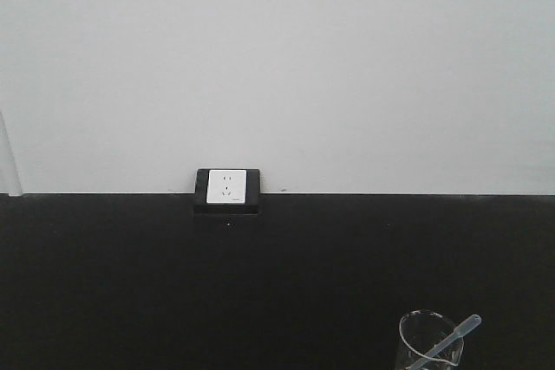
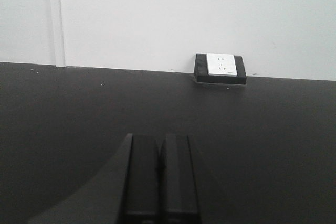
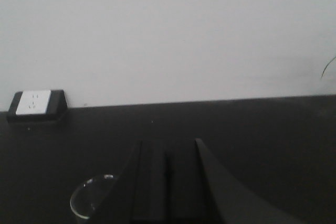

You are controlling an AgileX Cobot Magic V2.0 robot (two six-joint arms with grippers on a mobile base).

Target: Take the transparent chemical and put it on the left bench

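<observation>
The transparent chemical (image 1: 451, 340), a slim clear pipette, leans in a glass beaker (image 1: 429, 341) at the bottom right of the front view, its bulb end sticking up to the right over the rim. In the right wrist view the beaker's rim (image 3: 86, 203) shows just left of my right gripper (image 3: 167, 153), whose fingers are pressed together with nothing between them. My left gripper (image 2: 160, 142) is also shut and empty, hovering over the black countertop (image 2: 79, 108). The left bench is out of view.
A white wall socket in a black housing (image 1: 227, 188) sits at the back of the black countertop (image 1: 104, 283), against a plain white wall (image 1: 277, 58). The same wall socket (image 2: 220, 67) shows in the left wrist view, and the wall socket (image 3: 34, 103) at far left in the right wrist view.
</observation>
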